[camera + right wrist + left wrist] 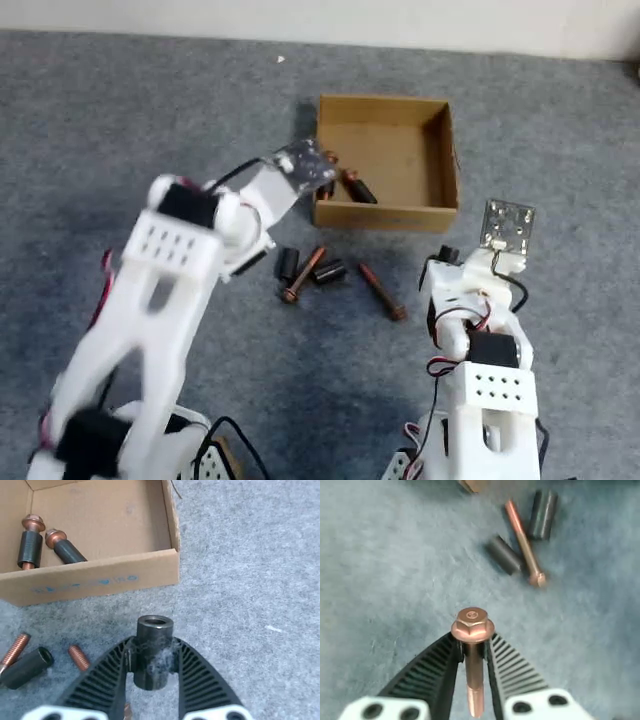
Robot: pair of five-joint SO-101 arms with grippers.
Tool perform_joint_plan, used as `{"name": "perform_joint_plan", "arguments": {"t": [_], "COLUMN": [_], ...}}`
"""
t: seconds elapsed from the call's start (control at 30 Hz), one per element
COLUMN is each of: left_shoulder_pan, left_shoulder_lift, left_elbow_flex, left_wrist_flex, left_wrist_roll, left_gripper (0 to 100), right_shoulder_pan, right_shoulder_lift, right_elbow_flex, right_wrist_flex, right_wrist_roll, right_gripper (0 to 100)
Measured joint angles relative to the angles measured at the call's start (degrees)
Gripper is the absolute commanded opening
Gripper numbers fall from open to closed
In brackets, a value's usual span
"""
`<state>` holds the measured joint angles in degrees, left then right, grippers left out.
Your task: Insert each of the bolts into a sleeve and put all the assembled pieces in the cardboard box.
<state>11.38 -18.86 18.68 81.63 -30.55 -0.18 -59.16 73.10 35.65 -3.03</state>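
My left gripper (pixel 472 645) is shut on a copper bolt (pixel 472 625), gripping the shank with the hex head beyond the fingertips. In the high view this gripper (pixel 305 168) hangs by the left front corner of the cardboard box (pixel 432 165). My right gripper (pixel 154 647) is shut on an upright black sleeve (pixel 153 672) whose open bore faces the camera, and it sits right of the box's front (pixel 507 228). Two assembled pieces (pixel 29 542) (pixel 66 551) lie in the box (pixel 100 577).
On the grey carpet in front of the box lie two loose black sleeves (pixel 287 263) (pixel 329 272) and two loose bolts (pixel 303 275) (pixel 382 292). Bare carpet spreads to the left and far side.
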Motion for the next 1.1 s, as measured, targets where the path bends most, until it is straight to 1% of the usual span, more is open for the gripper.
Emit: {"name": "perform_joint_plan", "arguments": {"t": [0.07, 0.2, 0.27, 0.37, 0.5, 0.63, 0.73, 0.83, 0.97, 1.1], "left_shoulder_pan": [0.1, -0.2, 0.0, -0.1, 0.4, 2.3, 4.0, 5.7, 7.9, 8.3], "left_shoulder_lift": [-6.5, -18.7, -23.3, -28.7, -33.8, -37.3, -39.2, -40.8, -43.9, -48.8], "left_elbow_flex": [6.1, 18.5, 23.0, 27.5, 30.0, 31.2, 31.9, 32.0, 32.4, 37.2], "left_wrist_flex": [-5.5, -16.4, -19.9, -23.4, -24.8, -24.9, -24.9, -24.9, -24.9, -27.5], "left_wrist_roll": [4.1, 10.9, 13.1, 16.6, 23.6, 34.5, 41.5, 43.6, 44.4, 44.4], "left_gripper": [1, 1, 1, 1, 1, 1, 1, 1, 1, 1], "right_shoulder_pan": [-0.7, -2.8, -2.7, -3.2, -4.7, -5.3, -7.9, -9.6, -13.1, -15.9], "right_shoulder_lift": [0.0, 0.0, 0.0, 0.0, -3.4, -14.5, -24.4, -33.2, -42.2, -44.7], "right_elbow_flex": [0.0, 0.0, 0.0, 0.0, 0.4, 4.1, 7.6, 11.5, 16.0, 17.8], "right_wrist_flex": [0.0, 0.0, 0.0, 0.0, 0.0, 2.0, 3.6, 3.7, 3.8, 3.8], "right_wrist_roll": [-0.7, -6.9, -9.0, -10.2, -10.4, -10.4, -10.4, -9.3, -7.4, -6.9], "right_gripper": [0.6, 0.6, 0.6, 0.6, 0.5, 0.5, 0.5, 0.5, 0.5, 0.5]}}
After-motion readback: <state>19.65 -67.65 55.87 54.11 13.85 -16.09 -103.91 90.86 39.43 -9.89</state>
